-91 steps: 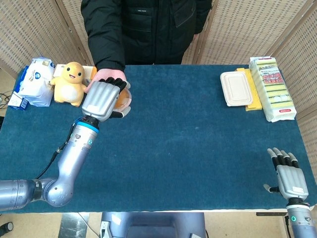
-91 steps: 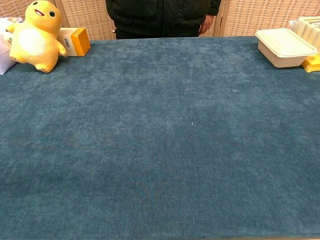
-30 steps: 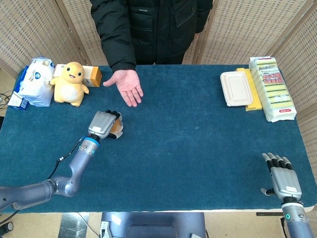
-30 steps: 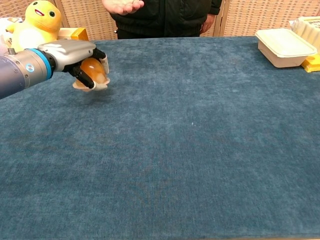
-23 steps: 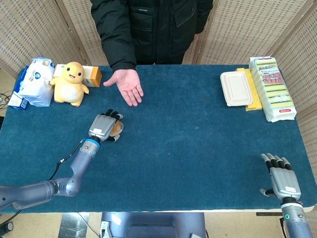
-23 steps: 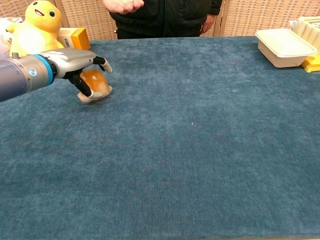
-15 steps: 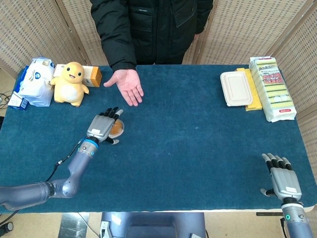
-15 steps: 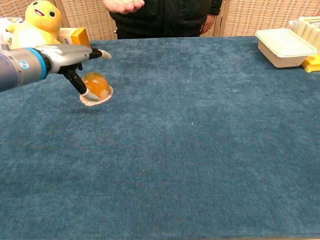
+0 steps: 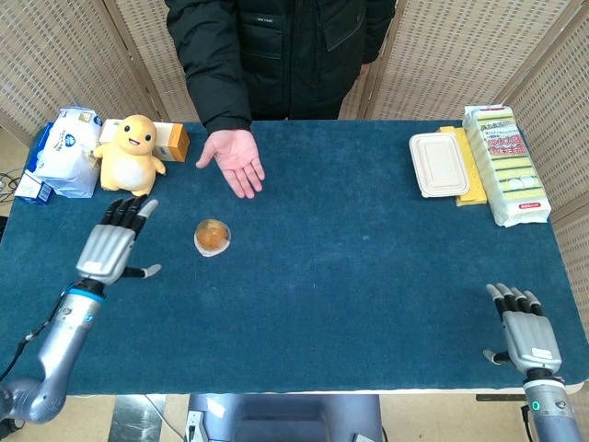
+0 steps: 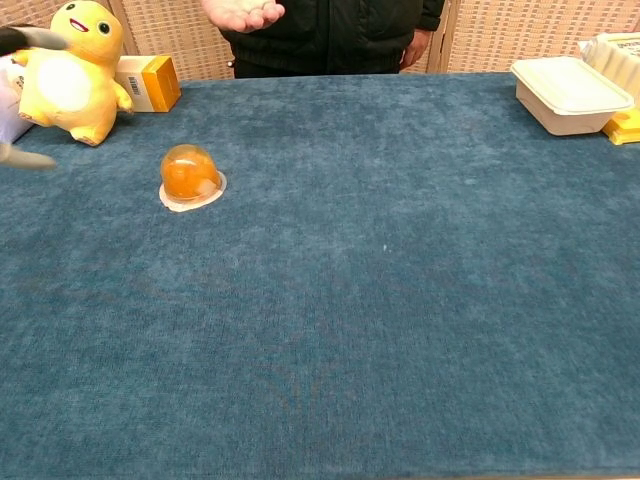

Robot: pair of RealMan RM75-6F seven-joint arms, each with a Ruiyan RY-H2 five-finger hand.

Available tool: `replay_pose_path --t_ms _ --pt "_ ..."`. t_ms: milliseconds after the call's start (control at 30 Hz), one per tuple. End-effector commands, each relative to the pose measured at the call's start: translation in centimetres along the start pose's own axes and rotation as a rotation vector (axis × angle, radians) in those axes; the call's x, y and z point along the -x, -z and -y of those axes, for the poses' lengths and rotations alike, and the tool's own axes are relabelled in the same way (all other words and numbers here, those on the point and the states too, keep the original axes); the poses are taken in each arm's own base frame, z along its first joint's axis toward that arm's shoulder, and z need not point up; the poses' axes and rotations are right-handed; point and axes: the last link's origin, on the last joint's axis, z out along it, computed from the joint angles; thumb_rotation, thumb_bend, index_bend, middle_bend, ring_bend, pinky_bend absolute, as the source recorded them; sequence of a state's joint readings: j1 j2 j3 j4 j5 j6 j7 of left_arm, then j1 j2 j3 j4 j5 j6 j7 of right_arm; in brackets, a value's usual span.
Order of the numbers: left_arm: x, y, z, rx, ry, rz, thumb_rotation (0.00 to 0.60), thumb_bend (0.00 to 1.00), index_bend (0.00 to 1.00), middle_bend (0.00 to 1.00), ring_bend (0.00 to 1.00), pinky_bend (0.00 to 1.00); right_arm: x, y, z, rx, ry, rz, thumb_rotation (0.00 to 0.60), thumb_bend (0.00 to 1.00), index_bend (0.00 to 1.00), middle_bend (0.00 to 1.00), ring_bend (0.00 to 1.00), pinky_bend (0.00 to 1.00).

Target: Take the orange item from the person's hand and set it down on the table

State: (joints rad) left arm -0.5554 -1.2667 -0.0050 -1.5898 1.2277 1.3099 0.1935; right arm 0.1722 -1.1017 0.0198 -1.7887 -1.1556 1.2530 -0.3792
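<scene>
The orange item (image 9: 213, 237) is a small domed jelly cup on a pale round base; it stands on the blue table, also plain in the chest view (image 10: 191, 176). My left hand (image 9: 114, 244) hovers to its left, apart from it, fingers spread and holding nothing; only blurred fingertips (image 10: 28, 38) show at the chest view's left edge. The person's hand (image 9: 233, 159) lies palm up and bare beyond the cup. My right hand (image 9: 526, 331) rests at the near right corner, fingers straight, holding nothing.
A yellow plush toy (image 9: 131, 155), a small orange box (image 9: 168, 141) and a white bag (image 9: 66, 152) sit at the far left. A white lidded tray (image 9: 439, 164), yellow sponges and a wrapped pack (image 9: 505, 163) stand at the far right.
My left hand let go of the orange cup and drew back to the left. The cup stays standing on the table. The right hand has not moved.
</scene>
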Motion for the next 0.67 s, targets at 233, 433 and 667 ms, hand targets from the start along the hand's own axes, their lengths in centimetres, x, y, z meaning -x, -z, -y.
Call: replay_pose_path --t_ms 233,433,667 --pt "0.2 14.0 6.8 -0.291 0.089 -0.093 0.6 0.01 0.0 0.0 0.0 0.01 -1.7 0.6 -0.3 0.012 0.038 -0.147 0.6 0.07 0.04 0.07 0.08 0.04" --pt "0.1 16.2 7.0 -0.264 0.095 -0.147 0.6 0.01 0.0 0.0 0.0 0.01 -3.1 1.4 0.0 -0.052 0.009 -0.361 0.6 0.06 0.04 0.05 0.05 0.03" --pt "0.4 16.2 6.6 -0.232 0.119 -0.114 0.6 0.02 0.0 0.0 0.0 0.01 -3.6 2.3 0.3 -0.092 -0.03 -0.445 0.6 0.06 0.04 0.05 0.05 0.03"
